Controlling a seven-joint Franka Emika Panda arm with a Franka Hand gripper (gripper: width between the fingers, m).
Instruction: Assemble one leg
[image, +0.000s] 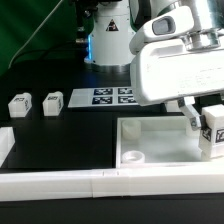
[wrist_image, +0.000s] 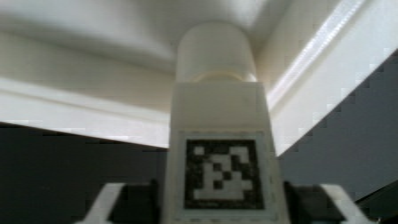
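Franka's end effector (image: 205, 122) is clamping one leg (image: 212, 135) by its tagged end, poising it at the panel's (image: 150, 135) corner on the exterior view's right; contact w/ the panel can't be told. Risk: a leg tilting or sitting off-centre could be jamming on the raised rim, or twisting in the grip. A spare leg (image: 20, 103), a second spare leg (image: 52, 102) & the marker board (image: 105, 96) are lying well apart on the dark surface (image: 60, 130), blocking nothing.

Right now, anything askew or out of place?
Nothing stands out. The gripper holds the leg centred in its grip by the panel; two loose legs sit side by side at the exterior view's left, and the marker board lies flat.
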